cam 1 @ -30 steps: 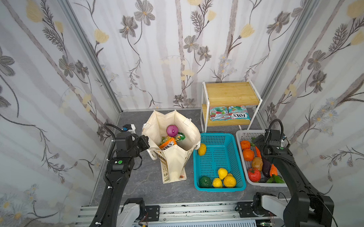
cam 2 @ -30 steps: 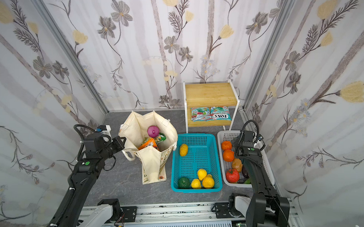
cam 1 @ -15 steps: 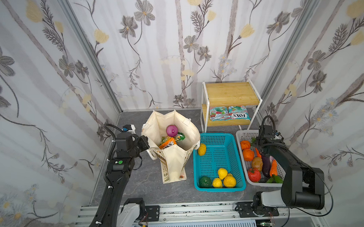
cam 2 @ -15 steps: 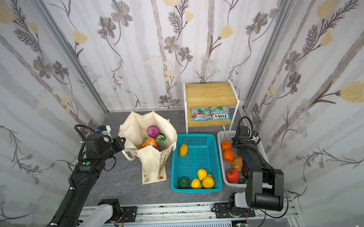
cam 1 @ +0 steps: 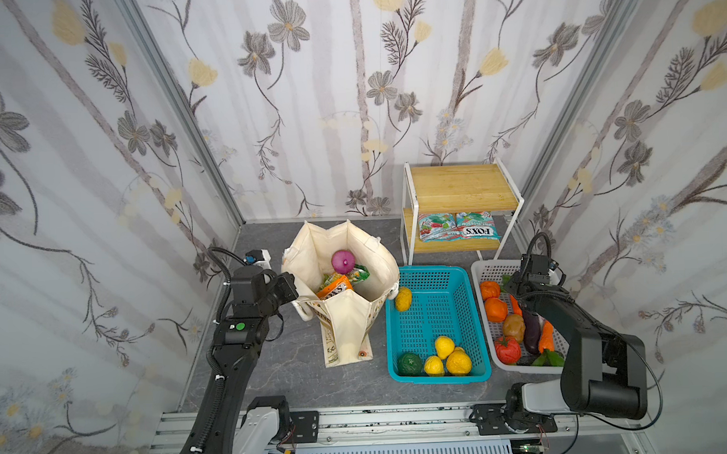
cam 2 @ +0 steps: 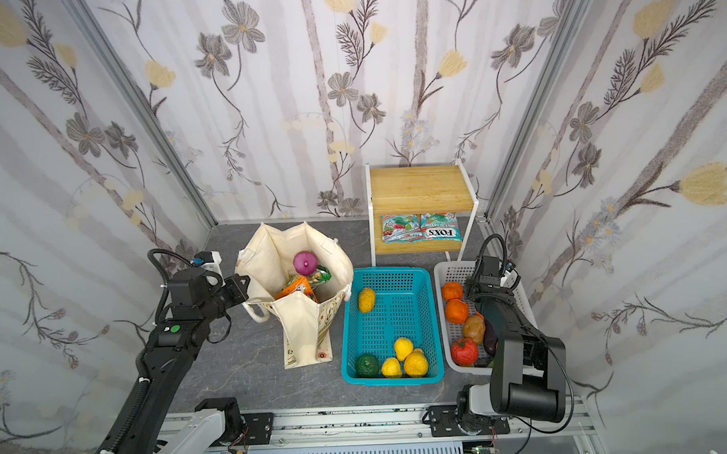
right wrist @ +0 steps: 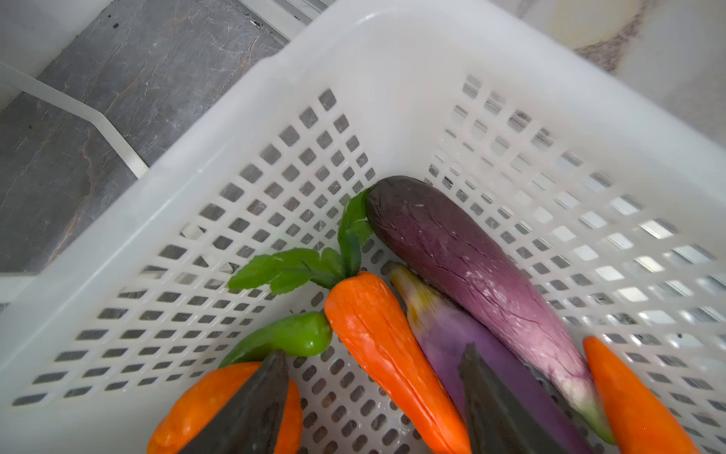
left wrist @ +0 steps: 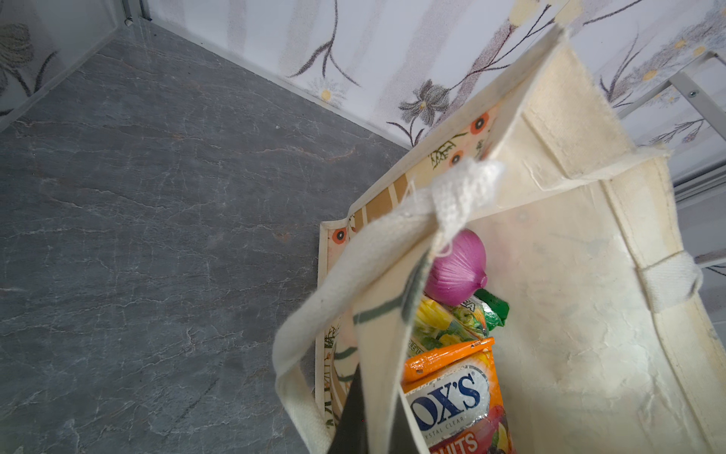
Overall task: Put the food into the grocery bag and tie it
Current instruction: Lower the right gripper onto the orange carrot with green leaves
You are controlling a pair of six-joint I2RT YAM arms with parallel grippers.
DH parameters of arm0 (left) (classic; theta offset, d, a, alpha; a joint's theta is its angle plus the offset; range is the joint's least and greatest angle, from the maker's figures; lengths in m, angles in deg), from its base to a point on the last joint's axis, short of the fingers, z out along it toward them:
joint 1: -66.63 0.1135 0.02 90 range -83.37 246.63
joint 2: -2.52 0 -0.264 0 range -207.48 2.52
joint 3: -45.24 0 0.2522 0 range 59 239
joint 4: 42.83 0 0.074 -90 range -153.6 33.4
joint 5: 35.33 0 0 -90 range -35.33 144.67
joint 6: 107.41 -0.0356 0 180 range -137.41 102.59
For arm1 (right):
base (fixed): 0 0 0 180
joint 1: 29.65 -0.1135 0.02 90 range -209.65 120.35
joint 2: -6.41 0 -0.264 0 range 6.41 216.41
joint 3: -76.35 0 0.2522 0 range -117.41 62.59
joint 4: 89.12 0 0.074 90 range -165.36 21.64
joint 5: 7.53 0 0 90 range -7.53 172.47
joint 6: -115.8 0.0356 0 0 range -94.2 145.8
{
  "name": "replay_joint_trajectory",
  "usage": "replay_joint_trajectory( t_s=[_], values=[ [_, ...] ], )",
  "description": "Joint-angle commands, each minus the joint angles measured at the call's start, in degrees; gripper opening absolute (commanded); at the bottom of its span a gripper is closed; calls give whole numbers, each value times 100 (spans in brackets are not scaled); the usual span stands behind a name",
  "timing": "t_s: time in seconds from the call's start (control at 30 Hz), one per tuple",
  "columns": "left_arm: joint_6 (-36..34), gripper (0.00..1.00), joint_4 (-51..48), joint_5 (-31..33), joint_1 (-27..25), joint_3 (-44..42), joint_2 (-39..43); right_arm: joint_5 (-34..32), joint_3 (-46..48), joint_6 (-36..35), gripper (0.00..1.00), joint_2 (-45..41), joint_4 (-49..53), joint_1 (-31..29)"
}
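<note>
The left wrist view shows the left gripper (left wrist: 379,397) pinching the grocery bag (cam 1: 344,324), just beside the teal basket (cam 1: 434,271); only the right wrist view shows the right gripper (right wrist: 373,353) spread astride a carrot (right wrist: 393,377).

A robot test booth is indicated by floral-papered panels (cam 1: 348,91) in aluminium framing (cam 1: 182,109); by a mounting rail (cam 1: 402,422); by toy produce (cam 1: 444,346) in a teal basket (cam 1: 434,270).

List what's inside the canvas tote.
The canvas tote shows a purple onion, a green snack packet and an orange Fox's packet. Anything beneath them is covered.
</note>
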Motion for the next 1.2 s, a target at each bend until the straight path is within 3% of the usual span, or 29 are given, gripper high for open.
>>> replay_joint_trajectory(
  t_s=[0.0,0.2,0.5,0.67,0.9,1.17],
  values=[
    [-109,0,82,181,5,-41,62,323,44,-64,68,132,-496,87],
    [-170,0,82,240,5,-61,82,838,59,-58,64,456,-718,149],
    [-179,0,82,276,5,-108,108,1102,213,-21,61,682,-770,209],
    [-192,0,83,299,5,-116,99,1910,439,259,53,589,-957,302],
    [-219,0,90,352,5,-143,83,1048,382,25,52,526,-545,307],
    [-223,0,91,347,5,-133,71,776,296,30,44,639,-548,305]
  ],
)
